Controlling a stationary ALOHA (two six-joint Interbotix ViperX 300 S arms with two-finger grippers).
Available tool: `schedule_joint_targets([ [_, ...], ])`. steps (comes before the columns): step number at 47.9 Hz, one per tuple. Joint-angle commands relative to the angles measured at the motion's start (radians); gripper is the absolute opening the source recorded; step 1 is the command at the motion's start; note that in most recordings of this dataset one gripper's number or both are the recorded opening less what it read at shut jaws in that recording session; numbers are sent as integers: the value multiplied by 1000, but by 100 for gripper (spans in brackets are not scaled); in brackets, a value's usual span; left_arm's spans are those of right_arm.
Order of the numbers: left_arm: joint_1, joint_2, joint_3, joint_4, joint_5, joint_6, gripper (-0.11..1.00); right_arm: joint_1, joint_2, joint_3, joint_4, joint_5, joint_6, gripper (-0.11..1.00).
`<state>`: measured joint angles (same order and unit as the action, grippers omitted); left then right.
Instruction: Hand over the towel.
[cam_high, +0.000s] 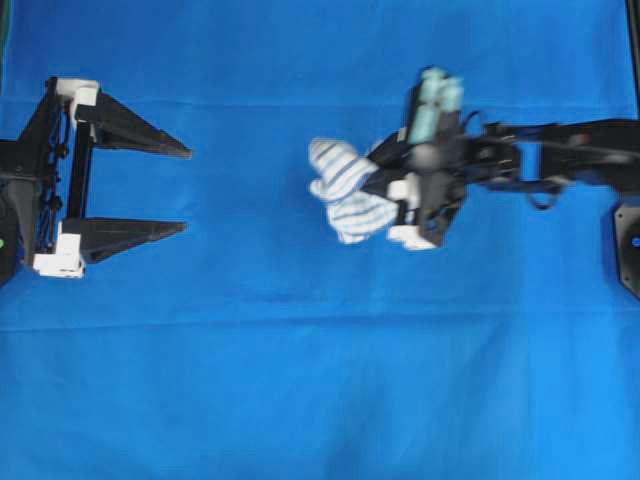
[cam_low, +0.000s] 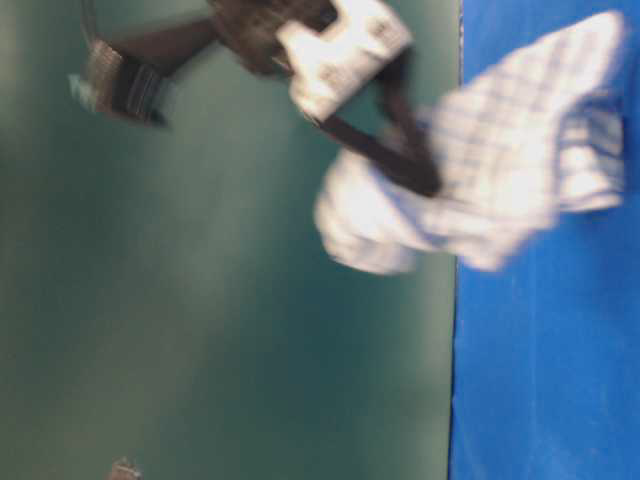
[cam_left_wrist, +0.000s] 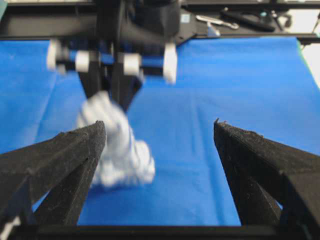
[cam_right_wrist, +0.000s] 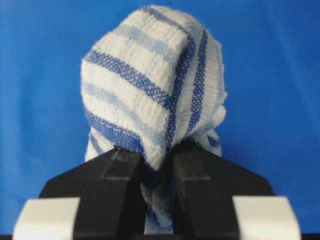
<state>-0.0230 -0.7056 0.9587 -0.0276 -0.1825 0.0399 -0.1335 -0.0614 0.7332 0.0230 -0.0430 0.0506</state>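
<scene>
Towel (cam_high: 345, 190), small soft white cloth with blue stripes, is bunched and pinched in the right hand (cam_high: 385, 185), lifted above the blue-covered bench (cam_high: 300, 400). Left hand (cam_high: 188, 190) waits well apart, jaws spread wide. Bring the loose end squarely between those jaws; release only after they close.

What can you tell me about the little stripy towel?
The small white towel with blue and pale blue stripes looks soft and woven, like cotton. It is bunched into a lump, not spread flat. The right black pincer is pinching it near one end, and the rest bulges out beyond the fingers toward the wide-open left black pincer, which is not touching it. The big blue cloth lies below it; whether the towel brushes that cloth is unclear.
</scene>
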Motion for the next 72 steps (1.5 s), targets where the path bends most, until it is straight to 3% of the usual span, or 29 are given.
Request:
schedule_joint_targets([
  [1,-3,0,-11,-2,-12,-2,92,-2,78,-55,-8,17,3,14],
  [11,-3,3,-9,-2,-14,-2,92,-2,210,-120,-11,20,3,14],
  [35,-3,3,-6,-2,-14,0,92,0,218,-124,-5,86,23,14],
  [39,-3,3,-6,-2,-14,0,92,0,210,-124,-5,98,23,35],
  [44,-3,3,-6,-2,-14,0,92,-2,163,-114,-5,106,21,64],
  [47,-3,3,-6,-2,-15,0,92,0,115,-104,-5,107,21,72],
  [61,-3,3,-6,-2,-15,2,92,20,-206,-20,-21,95,8,71],
  [72,2,3,-5,-2,-17,2,92,52,-417,92,-71,-83,8,71],
])
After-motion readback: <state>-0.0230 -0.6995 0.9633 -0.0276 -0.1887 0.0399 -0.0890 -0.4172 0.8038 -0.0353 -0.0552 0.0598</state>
